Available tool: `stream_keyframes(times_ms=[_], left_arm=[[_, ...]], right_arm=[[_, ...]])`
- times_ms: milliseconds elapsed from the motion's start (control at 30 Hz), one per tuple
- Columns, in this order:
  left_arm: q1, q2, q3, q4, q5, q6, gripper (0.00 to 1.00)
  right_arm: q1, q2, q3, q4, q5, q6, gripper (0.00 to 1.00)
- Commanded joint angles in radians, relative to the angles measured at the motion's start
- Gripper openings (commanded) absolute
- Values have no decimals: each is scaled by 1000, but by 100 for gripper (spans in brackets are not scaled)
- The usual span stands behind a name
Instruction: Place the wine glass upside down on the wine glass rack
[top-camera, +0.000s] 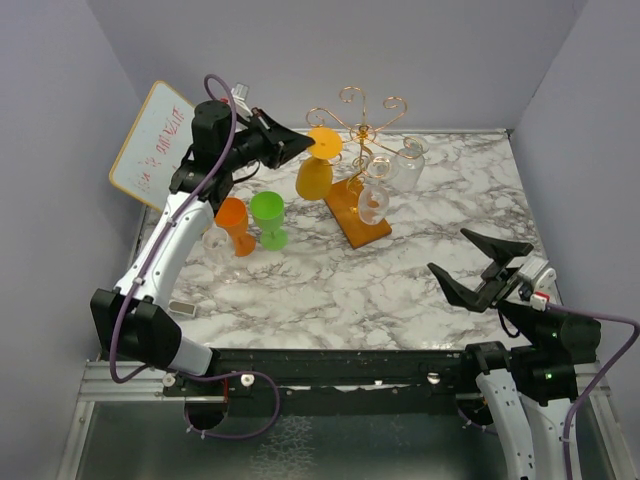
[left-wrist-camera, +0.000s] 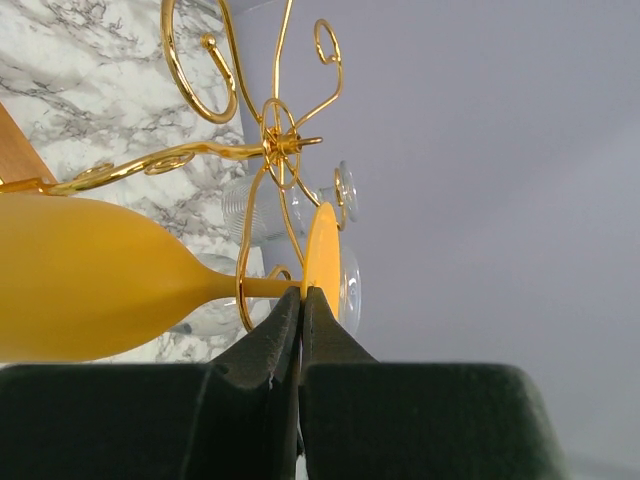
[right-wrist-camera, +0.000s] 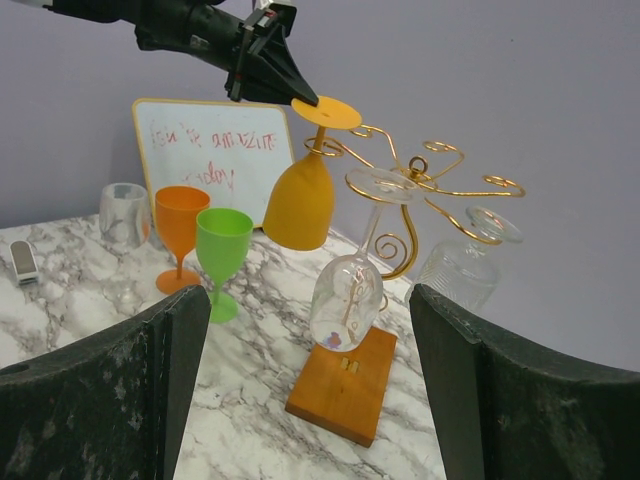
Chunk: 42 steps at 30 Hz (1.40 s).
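Plainly foot-pinched in left tool (top-camera: 308, 147), wine glass (top-camera: 314, 178) inverted for hanging, stem perhaps inside nine o'clock arm of rack (top-camera: 350, 220); right tool (top-camera: 447, 250) spread

Your wine glass (top-camera: 314, 178): yellow, opaque, inverted w/ bowl down & foot up, off table, slight tilt, foot rim pinched by left gripper (top-camera: 305, 147). Stem right at a curl on the 9 o'clock side of your wine glass rack (top-camera: 350, 222). Rack is gold wire on orange-brown wood base, upright, table's 12 o'clock.
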Motion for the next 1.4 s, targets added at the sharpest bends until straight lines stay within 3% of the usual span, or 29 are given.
stream_keyframes(times_ms=[0,733,967,1367], left_arm=[[6,-45,-20,3,45,7,0],[-52,33,-2,7,71,27,0],[-55,38,32,-37,58,56,19],[-53,-7,60,-162,29,143,67]], right_arm=[[-2,1,-1,5,53,16,86],[-2,-4,-33,8,109,14,87],[-1,-11,-39,5,127,12,87],[-1,-20,-30,-12,145,4,88]])
